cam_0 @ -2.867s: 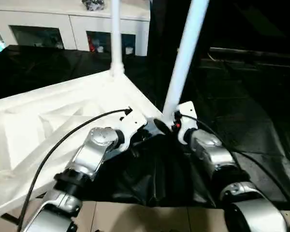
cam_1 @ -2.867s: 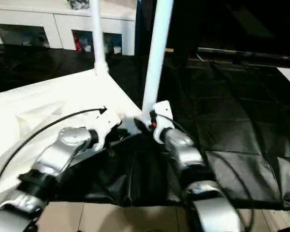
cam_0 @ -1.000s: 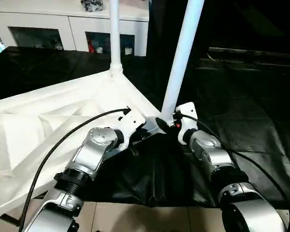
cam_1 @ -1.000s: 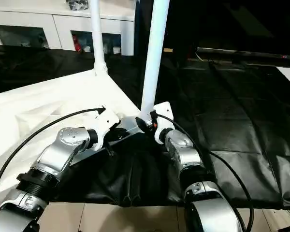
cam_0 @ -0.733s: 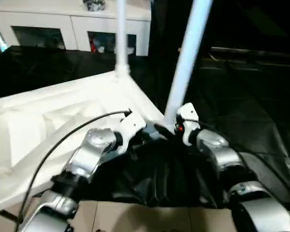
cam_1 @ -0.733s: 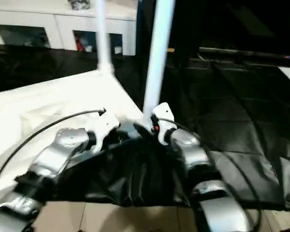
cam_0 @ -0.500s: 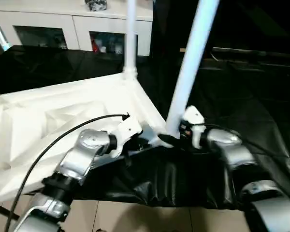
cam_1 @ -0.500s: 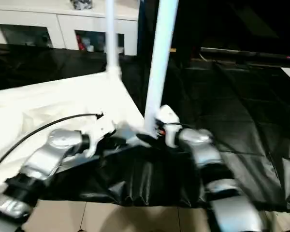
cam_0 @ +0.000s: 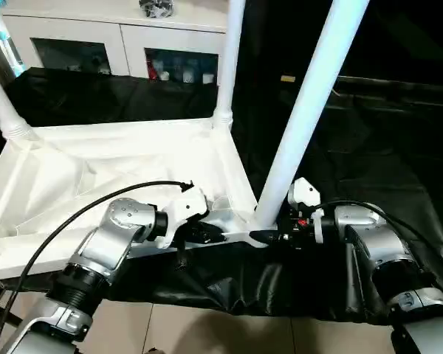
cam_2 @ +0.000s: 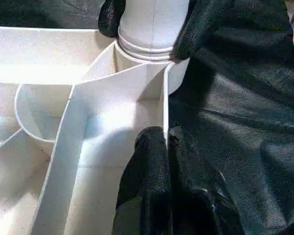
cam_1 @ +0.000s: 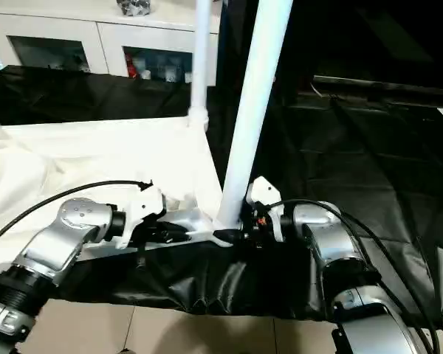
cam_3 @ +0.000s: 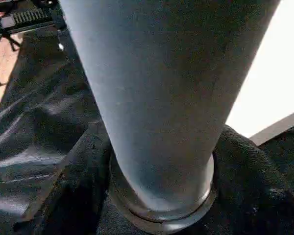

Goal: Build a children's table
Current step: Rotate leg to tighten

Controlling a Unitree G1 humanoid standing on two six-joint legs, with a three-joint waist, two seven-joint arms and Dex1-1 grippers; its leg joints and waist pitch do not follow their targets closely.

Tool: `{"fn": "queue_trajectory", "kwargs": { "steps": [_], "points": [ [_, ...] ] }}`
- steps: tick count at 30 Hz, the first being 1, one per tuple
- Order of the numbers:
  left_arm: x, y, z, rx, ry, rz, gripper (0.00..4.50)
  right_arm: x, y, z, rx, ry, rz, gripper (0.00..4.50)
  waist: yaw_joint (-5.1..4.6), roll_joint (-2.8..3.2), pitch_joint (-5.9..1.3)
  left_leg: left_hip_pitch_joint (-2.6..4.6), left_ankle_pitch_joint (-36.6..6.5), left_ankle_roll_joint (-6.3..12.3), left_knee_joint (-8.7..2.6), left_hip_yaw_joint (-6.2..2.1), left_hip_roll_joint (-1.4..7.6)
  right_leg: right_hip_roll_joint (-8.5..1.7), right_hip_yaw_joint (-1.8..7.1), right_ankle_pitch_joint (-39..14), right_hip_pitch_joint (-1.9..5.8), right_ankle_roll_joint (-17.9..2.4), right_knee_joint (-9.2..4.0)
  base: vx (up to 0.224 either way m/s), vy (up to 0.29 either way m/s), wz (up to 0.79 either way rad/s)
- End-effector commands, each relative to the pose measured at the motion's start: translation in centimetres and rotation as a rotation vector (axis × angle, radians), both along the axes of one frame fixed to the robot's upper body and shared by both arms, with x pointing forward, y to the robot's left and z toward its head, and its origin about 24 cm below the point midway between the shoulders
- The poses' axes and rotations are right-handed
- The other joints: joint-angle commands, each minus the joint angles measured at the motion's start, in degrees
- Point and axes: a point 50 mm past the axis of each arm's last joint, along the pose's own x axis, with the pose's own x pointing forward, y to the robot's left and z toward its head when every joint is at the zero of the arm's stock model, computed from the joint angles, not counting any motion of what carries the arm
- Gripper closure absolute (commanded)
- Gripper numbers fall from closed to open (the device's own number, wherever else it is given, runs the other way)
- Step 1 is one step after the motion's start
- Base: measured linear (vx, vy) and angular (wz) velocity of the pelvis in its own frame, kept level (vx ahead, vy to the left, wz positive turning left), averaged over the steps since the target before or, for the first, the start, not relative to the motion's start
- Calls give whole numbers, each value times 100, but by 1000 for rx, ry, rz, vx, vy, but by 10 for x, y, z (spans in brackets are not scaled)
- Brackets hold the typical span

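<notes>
1. Along the top of the head views runs a white cabinet (cam_0: 125, 44) with glass doors; below it a black cloth (cam_0: 369, 169) covers the work table.
2. On the cloth, filling the left and centre of the frame, lies the upturned white tabletop (cam_0: 118, 169), ribbed side up. One leg (cam_0: 1, 103) rises at its upper-left corner and a second leg (cam_0: 229, 66) at the upper-centre corner.
3. The left hand (cam_2: 167, 147) is pressed together on the tabletop's thin edge wall, just beside the near corner, pinching that rim between its black fingers (cam_2: 147, 161).
4. Right of centre the near leg (cam_0: 310, 110) stands up out of the near corner socket (cam_2: 147, 46), leaning a little toward the upper right.
5. The right hand (cam_0: 280, 236) sits at the foot of this leg, its fingers (cam_2: 206, 24) on either side of the base right above the socket; whether they clamp the leg or merely flank it I cannot tell.
6. The step looks like seating this leg. To do it well, keep the left pinch firm so the tabletop cannot slide, bring the leg square to the socket, then press or twist it home evenly.
</notes>
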Motion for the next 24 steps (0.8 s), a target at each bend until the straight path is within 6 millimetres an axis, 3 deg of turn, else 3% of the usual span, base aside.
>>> {"fn": "queue_trajectory", "kwargs": {
  "steps": [1, 5, 8, 12, 14, 16, 18, 19, 21, 22, 23, 24],
  "points": [
    [3, -10, 11, -27, -58, -26, 450, -8, 11, -3, 15, 33, 100, 169, -12, 22, -390, 49, -1283, 299, -391, 9, 135, -385, 255, -1572, 328, -1186, -436, 0, 0, 0],
    [3, -10, 11, -28, -61, -22, 450, -9, 12, -5, 11, 38, 92, 183, -13, 12, -395, 46, -1244, 301, -389, 8, 131, -385, 253, -1562, 328, -1170, -432, 0, 0, 0],
    [8, -16, 11, -45, -87, 43, 450, -6, 20, -10, 41, 28, -16, 184, -17, 11, -386, 53, -1260, 274, -395, 7, 132, -387, 256, -1618, 319, -1150, -443, 0, 0, 0],
    [19, -27, 10, -43, -122, 150, 450, 5, 32, -16, 81, 21, -218, 186, -68, -5, -359, 54, -1459, 155, -410, -9, 105, -391, 238, -2226, 305, -937, -512, 0, 0, 0],
    [23, -36, 9, -47, -132, 193, 450, 12, 39, -22, 60, 16, -351, 186, -84, 12, -361, 82, -1496, 88, -409, -7, 108, -394, 251, -2303, 269, -909, -524, 0, 0, 0],
    [27, -46, 10, -57, -144, 234, 450, 17, 47, -26, 52, 17, -467, 186, -115, 11, -373, 54, -1515, 33, -421, -30, 99, -396, 235, -2344, 300, -863, -512, 0, 0, 0],
    [31, -56, 11, -65, -156, 267, 450, 22, 56, -27, 58, 24, -570, 186, -154, 20, -367, 89, -1603, -5, -406, -23, 83, -395, 235, -2418, 264, -863, -545, 0, 0, 0],
    [33, -61, 12, -68, -164, 290, 450, 25, 60, -27, 57, 23, -629, 186, -163, 25, -377, 58, -1599, -5, -413, -37, 82, -401, 230, -2382, 301, -869, -532, 0, 0, 0],
    [34, -70, 12, -78, -170, 304, 450, 29, 68, -25, 67, 19, -701, 186, -181, 36, -378, 79, -1628, 23, -407, -24, 83, -387, 241, -2277, 266, -882, -537, 0, 0, 0],
    [34, -70, 12, -78, -170, 304, 450, 29, 68, -25, 67, 19, -701, 186, -177, 30, -394, 54, -1546, 28, -411, -30, 81, -388, 240, -2134, 300, -899, -511, 0, 0, 0],
    [34, -73, 13, -82, -171, 306, 450, 30, 73, -23, 77, 14, -703, 186, -162, 62, -401, 58, -1509, 38, -409, -30, 86, -393, 245, -2009, 302, -930, -502, 0, 0, 0],
    [34, -77, 13, -88, -173, 303, 450, 30, 81, -20, 98, 1, -681, 186, -171, 49, -401, 54, -1468, 77, -406, -17, 93, -380, 251, -1780, 297, -986, -488, 0, 0, 0]
  ]
}}
